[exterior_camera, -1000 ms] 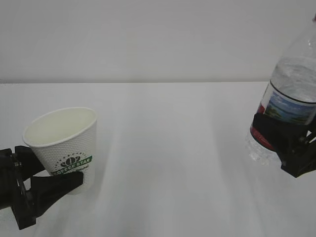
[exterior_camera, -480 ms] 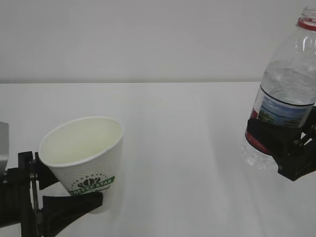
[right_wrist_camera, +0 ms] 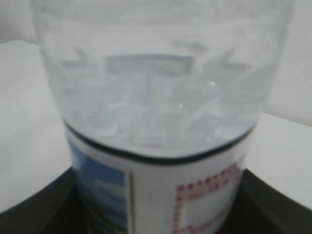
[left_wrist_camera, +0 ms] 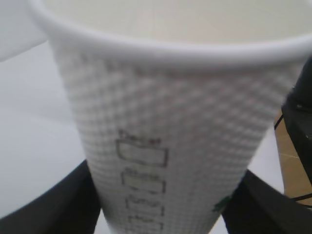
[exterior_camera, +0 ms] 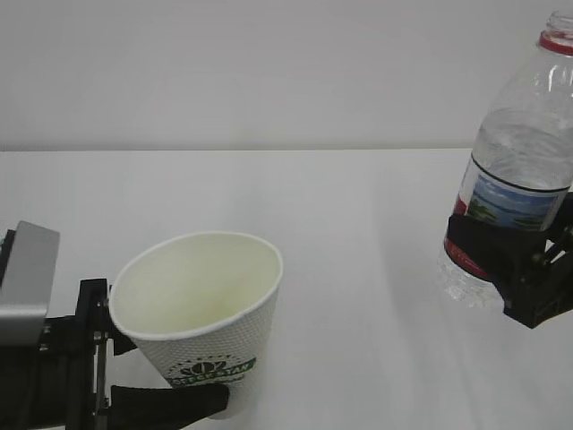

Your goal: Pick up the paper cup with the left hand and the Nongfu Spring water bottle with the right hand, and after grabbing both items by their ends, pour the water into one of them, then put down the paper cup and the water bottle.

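At left, your tool (exterior_camera: 170, 394) grips the light, crushable cup (exterior_camera: 201, 313) low; right tool (exterior_camera: 515, 269) clamps the heavier bottle (exterior_camera: 519, 170).

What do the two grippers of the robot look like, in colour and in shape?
Both are black and angular. The left gripper has flat tapering fingers and a silver-grey plate on its body. The right gripper shows blocky black parts; no plate of its own is visible.

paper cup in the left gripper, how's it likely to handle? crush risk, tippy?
The paper cup looks empty, so probably very light. Its thin embossed wall may dent if squeezed hard. The left hand grips it low, near the narrow base, and it tilts away from the Nongfu Spring water bottle, so incoming water could make it top-heavy.
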Robot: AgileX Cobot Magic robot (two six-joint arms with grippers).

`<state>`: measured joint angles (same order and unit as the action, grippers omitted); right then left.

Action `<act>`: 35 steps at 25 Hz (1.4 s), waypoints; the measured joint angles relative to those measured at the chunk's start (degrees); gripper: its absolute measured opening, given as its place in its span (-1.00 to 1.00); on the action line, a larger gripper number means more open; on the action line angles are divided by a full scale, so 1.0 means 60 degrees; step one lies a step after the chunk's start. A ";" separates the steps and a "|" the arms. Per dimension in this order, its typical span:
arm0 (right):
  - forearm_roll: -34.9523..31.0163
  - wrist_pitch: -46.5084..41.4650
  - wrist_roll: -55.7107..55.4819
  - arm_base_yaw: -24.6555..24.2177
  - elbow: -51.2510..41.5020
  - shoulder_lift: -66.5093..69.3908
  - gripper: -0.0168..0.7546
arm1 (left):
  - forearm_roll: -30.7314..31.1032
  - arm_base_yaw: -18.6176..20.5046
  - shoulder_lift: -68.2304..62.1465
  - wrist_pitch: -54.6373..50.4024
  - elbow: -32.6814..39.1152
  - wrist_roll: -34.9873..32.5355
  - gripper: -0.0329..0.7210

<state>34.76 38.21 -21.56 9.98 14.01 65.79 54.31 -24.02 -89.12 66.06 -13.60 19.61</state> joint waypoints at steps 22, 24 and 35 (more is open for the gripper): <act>0.0017 -0.0037 -0.0020 0.0000 0.0006 0.0000 0.37 | -0.0015 -0.0743 0.0000 -0.0017 -0.0481 0.0029 0.45; 0.0017 -0.0037 -0.0020 0.0000 0.0006 0.0000 0.37 | -0.0015 -0.1040 0.0000 -0.0017 -0.0630 0.0045 0.45; 0.0034 -0.0037 -0.0034 0.0000 0.0006 0.0000 0.37 | -0.0705 -0.2055 -0.0078 -0.0800 -0.1559 0.0520 0.44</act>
<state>34.96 37.99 -21.76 9.98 14.04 65.79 50.08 -36.35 -89.59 61.26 -22.95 22.73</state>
